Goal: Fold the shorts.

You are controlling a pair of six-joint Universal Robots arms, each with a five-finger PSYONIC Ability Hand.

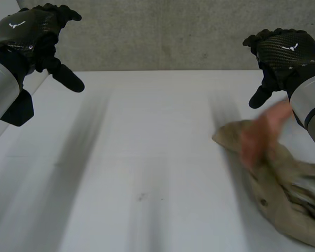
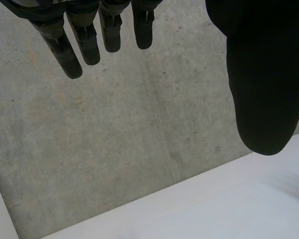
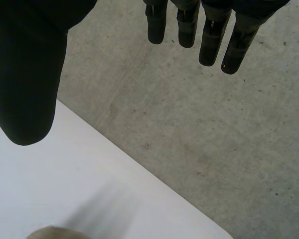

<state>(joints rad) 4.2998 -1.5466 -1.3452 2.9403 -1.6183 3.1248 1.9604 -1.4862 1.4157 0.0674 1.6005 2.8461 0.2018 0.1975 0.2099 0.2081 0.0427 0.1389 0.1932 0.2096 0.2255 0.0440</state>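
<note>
Closest in the head view are the two grey arms, one at each side, each ending in a black hand held up above the white surface [image 1: 147, 157]. The left hand [image 1: 34, 39] hangs over the surface's far corner on its own side, its thumb stuck out toward the middle. In the left wrist view its fingers [image 2: 89, 42] are straight and set well apart from the thumb [image 2: 264, 84], with the grey concrete wall [image 2: 114, 139] beyond the fingertips and the surface's edge [image 2: 229, 204] beneath the thumb. So this hand is spread and touches neither cloth nor surface. The right hand [image 1: 283, 55] is likewise up in the air, with its thumb pointing down and inward. In the right wrist view its fingers [image 3: 212, 42] are straight and stand clear of the thumb [image 3: 27, 74], so it too is spread wide, with the wall past the fingertips and the surface under the thumb. The tan shorts [image 1: 283, 194] lie crumpled on the surface below the right hand and partly under the right arm, well apart from the left hand. A small part of them [image 3: 52, 233] also shows beneath the right thumb in the right wrist view. The right hand does not touch them. A person's hand [image 1: 260, 137] lies over the end of the shorts nearest the right hand, just below that hand's thumb; whether it grips the cloth cannot be told.
</note>
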